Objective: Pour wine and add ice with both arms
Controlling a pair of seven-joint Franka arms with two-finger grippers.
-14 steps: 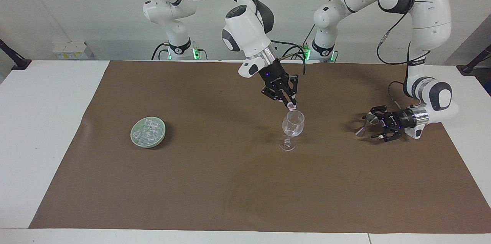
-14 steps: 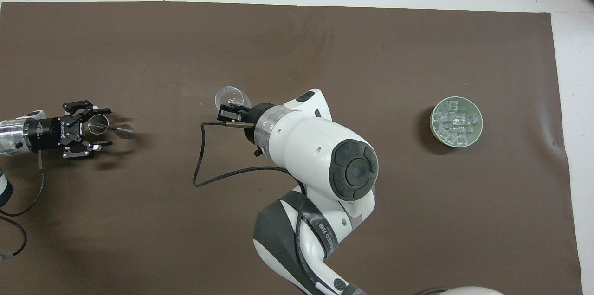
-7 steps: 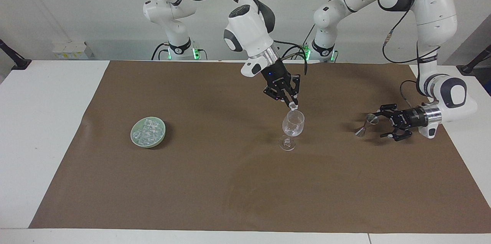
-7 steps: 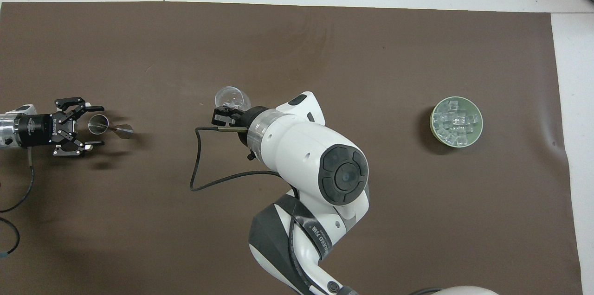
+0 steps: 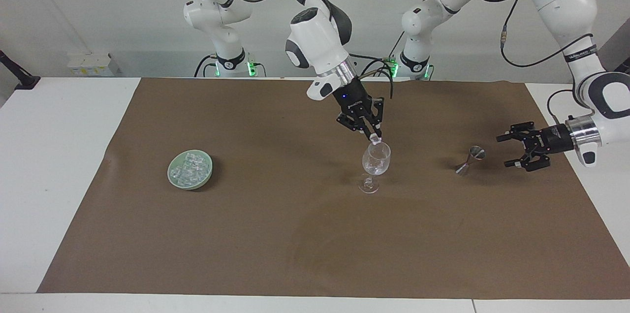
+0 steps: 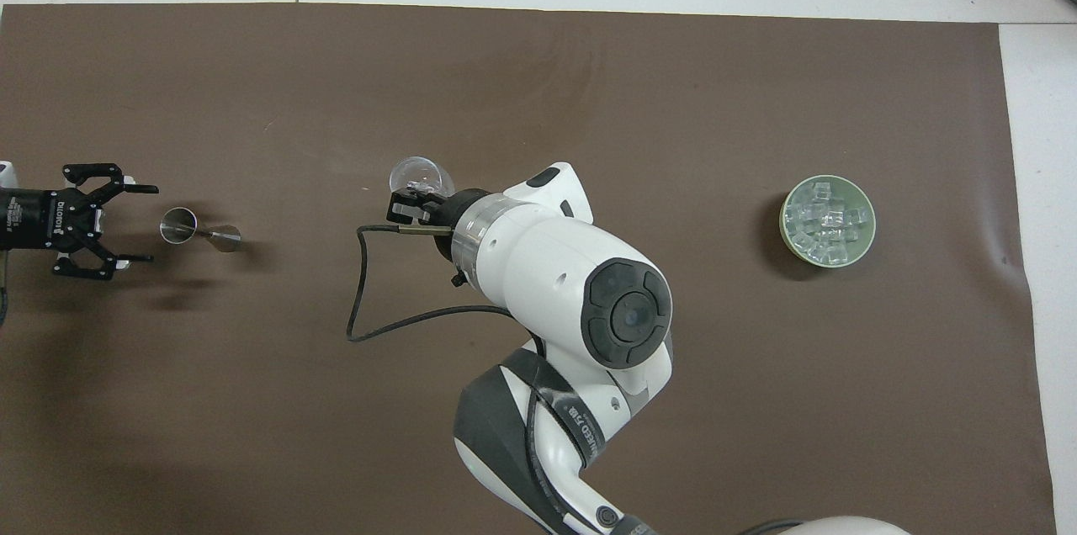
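Observation:
A clear wine glass stands mid-mat. My right gripper hangs just over its rim, shut on one small clear ice cube. The rest of the ice is heaped in a pale green dish toward the right arm's end of the table. A small metal measuring cup sits on the mat toward the left arm's end. My left gripper is low beside it, open and clear of it. No wine is in view.
A brown mat covers most of the white table. The right arm's forearm spans the middle of the mat, trailing a black cable.
My left gripper has let go of the measuring cup and drawn back toward the left arm's end of the table. The right gripper has stayed over the glass with its cube.

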